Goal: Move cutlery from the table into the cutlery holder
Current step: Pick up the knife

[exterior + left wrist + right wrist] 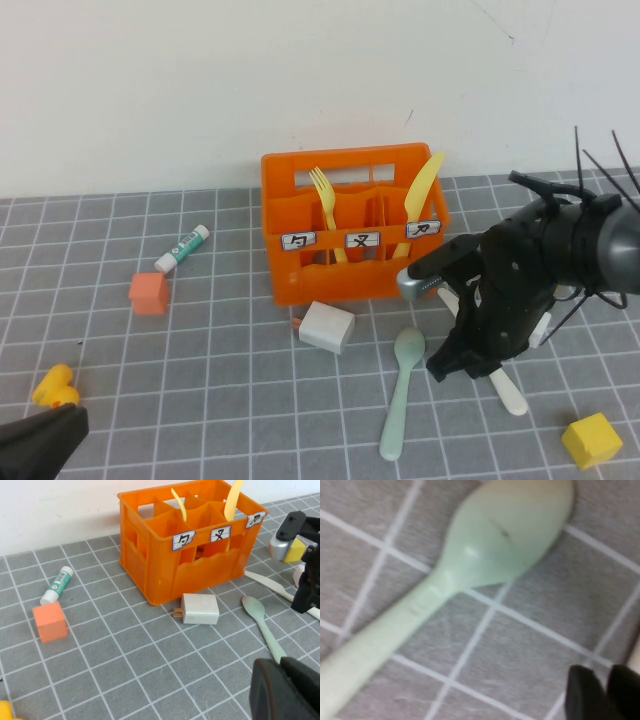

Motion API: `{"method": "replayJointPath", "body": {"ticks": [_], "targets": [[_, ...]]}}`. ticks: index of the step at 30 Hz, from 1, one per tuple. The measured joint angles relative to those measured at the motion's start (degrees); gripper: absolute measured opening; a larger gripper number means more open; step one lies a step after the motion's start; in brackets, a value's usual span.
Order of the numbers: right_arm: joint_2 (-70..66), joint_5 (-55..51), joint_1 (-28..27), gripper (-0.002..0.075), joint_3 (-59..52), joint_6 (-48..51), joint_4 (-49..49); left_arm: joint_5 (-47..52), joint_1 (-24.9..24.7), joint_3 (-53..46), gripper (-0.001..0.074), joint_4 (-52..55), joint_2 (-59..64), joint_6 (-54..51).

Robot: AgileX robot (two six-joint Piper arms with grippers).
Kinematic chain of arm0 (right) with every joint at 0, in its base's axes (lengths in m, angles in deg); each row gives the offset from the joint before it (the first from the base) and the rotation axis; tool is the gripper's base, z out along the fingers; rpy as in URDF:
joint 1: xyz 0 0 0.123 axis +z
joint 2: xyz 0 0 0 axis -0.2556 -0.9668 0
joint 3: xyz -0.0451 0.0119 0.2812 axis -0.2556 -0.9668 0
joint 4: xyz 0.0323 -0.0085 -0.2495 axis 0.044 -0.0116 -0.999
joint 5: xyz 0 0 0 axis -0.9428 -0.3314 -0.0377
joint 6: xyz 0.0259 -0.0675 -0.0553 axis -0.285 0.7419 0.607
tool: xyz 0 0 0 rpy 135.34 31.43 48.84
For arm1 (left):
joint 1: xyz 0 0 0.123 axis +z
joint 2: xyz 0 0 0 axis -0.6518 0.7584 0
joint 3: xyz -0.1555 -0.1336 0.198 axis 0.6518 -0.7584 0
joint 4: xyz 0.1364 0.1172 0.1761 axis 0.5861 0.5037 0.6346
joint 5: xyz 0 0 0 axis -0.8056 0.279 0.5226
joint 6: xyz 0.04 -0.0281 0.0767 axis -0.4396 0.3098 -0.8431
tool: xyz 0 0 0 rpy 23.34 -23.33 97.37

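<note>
From the high view, the right arm reaches in from the right edge of the surface [230, 400], bent downward, its right claw [478, 372] low over the grey tiles just right of the pale mint-green spoon [402, 392] and partly over the cream-white knife [511, 392], whose blunt end pokes out toward the near edge. That claw stands slightly open. The spoon lies flat, bowl toward the cutlery holder [352, 225], its long axis running toward the near edge. The holder is a bright orange slotted plastic crate near the far edge; the pale yellow fork [326, 205] stands in it, tines up, and the pale yellow knife [420, 195] leans in its right end, tip up. A white charger block [327, 326] lies just in front of the crate. The left claw [40, 440] sits at the near left corner. In the left wrist view, the left claw [287, 687] shows dark, its tips pressed together, holding nothing, near the spoon's [262, 625] handle; the crate [187, 545], with three white labels, has the glue stick [56, 585] and the orange cube [49, 622] well apart from it. In the right wrist view, the spoon [465, 575] fills the frame, smooth and matte, lying on the grid; the right claw's two dark fingertips [582, 692] stand close together beside it, gripping nothing.
</note>
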Motion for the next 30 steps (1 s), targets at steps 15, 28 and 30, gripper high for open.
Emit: {"method": "replayJointPath", "body": {"ticks": [15, 28, 30], "targets": [[-0.46, 3.97, -0.48, 0.0298, 0.00, 0.07, -9.02, -0.33, 0.00, 0.00, 0.0000, 0.00, 0.00, -0.10], [-1.73, 1.58, -1.05, 0.0266, 0.10, -3.44, -9.88, -0.35, 0.00, -0.04, 0.0000, 0.00, 0.00, -0.10], [-1.73, 0.15, -1.05, 0.0246, 0.10, -3.46, -9.88, -0.35, 0.00, -0.04, 0.0000, 0.00, 0.00, -0.10]]}}
